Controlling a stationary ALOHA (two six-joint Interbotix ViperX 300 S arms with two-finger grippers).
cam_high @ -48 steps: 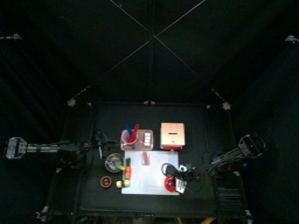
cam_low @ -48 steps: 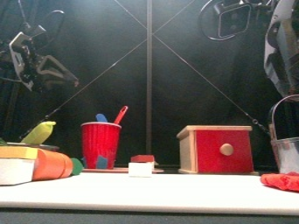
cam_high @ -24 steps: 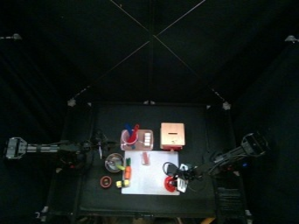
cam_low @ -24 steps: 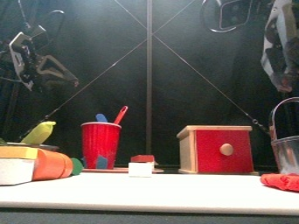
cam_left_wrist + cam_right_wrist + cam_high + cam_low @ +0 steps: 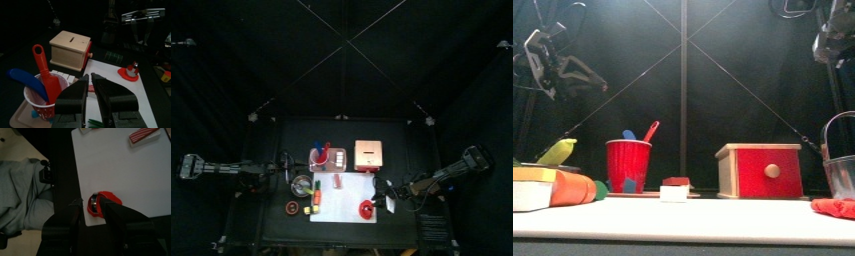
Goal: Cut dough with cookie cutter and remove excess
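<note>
The dough (image 5: 107,199) is a small flat red blob at the edge of the white sheet (image 5: 127,173), with a metal ring cutter (image 5: 93,204) pressed on it. My right gripper (image 5: 93,210) hangs above, open, with one jaw to each side of the cutter and clear of it. In the top view the dough (image 5: 368,208) lies at the sheet's front right and the right gripper (image 5: 396,196) sits just right of it. The front view shows the dough (image 5: 834,207) under the tall cutter (image 5: 840,165). My left gripper (image 5: 91,77) is open and empty, above the table's left side.
A red cup (image 5: 628,165) with a blue and a red spatula stands at the back left. A tan box (image 5: 760,170) with a red front stands at the back right, a small red-and-white block (image 5: 676,188) between them. Orange, yellow and green items (image 5: 553,185) crowd the left edge.
My right gripper has opened wider and drawn back to the right and upward, away from the cutter. The cutter stays on the dough. The left arm has barely moved.
</note>
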